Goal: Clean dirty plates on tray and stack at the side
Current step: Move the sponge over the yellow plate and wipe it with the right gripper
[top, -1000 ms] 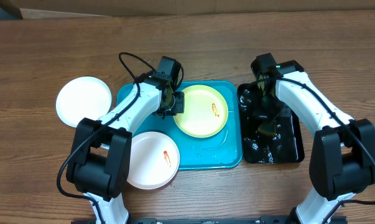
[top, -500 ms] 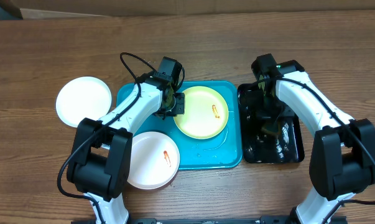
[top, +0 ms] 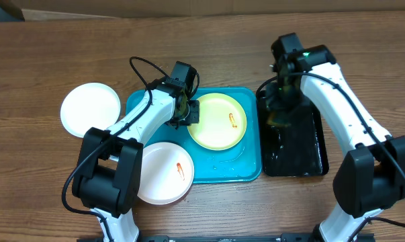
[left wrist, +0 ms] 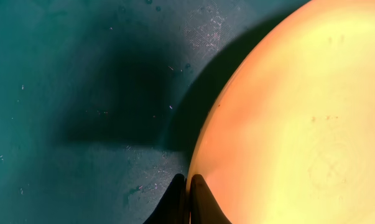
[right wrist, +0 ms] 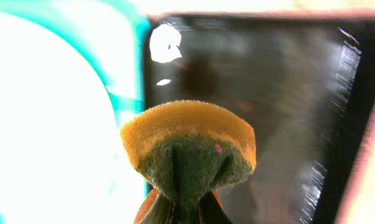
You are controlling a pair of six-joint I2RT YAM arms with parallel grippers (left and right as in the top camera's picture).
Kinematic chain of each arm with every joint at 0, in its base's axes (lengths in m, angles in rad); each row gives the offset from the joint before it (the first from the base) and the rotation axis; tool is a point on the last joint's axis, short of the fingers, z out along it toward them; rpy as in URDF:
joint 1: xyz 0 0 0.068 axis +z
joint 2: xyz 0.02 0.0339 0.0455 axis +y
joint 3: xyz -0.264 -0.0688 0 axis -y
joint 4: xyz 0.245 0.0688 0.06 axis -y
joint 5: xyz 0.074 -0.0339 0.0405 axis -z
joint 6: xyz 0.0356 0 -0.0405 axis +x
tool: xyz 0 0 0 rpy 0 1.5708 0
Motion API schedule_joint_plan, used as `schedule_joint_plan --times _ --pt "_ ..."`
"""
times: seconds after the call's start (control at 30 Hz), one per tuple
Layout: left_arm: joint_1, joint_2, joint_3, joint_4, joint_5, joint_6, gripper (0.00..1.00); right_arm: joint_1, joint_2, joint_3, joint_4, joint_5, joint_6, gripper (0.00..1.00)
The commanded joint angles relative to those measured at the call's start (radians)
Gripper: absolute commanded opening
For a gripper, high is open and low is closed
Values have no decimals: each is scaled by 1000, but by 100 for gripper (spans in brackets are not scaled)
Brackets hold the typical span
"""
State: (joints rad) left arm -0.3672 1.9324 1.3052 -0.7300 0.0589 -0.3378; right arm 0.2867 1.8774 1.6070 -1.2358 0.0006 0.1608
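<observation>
Wooden table (top: 202,40), left hand (top: 189,111) pinching plate (top: 215,128) rim, right hand (top: 277,113) clamping sponge (right wrist: 187,137)

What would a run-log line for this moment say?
left gripper: pinching yellow-green plate rim | right gripper: holding sponge over black tray

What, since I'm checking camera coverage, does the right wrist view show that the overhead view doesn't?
Only right wrist: a clear view of the sponge with its green scouring face, pinched in the right gripper. Only overhead: the clean white plate on the table, the smeared white plate, the left gripper at the rim of the yellow-green plate. Both: the sponge, the black tray and turquoise tray.
</observation>
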Motion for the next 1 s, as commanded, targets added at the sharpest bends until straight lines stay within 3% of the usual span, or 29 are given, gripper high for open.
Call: schedule_joint_plan --times 0.0,0.33,0.97 --pt "-8 10 17 -3 -14 0 4 62 -30 23 80 -105 -40 4" --pt "-8 10 7 0 -14 0 4 214 5 21 185 97 -91 4" --pt "-7 10 7 -3 -14 0 4 242 282 16 218 76 -60 4"
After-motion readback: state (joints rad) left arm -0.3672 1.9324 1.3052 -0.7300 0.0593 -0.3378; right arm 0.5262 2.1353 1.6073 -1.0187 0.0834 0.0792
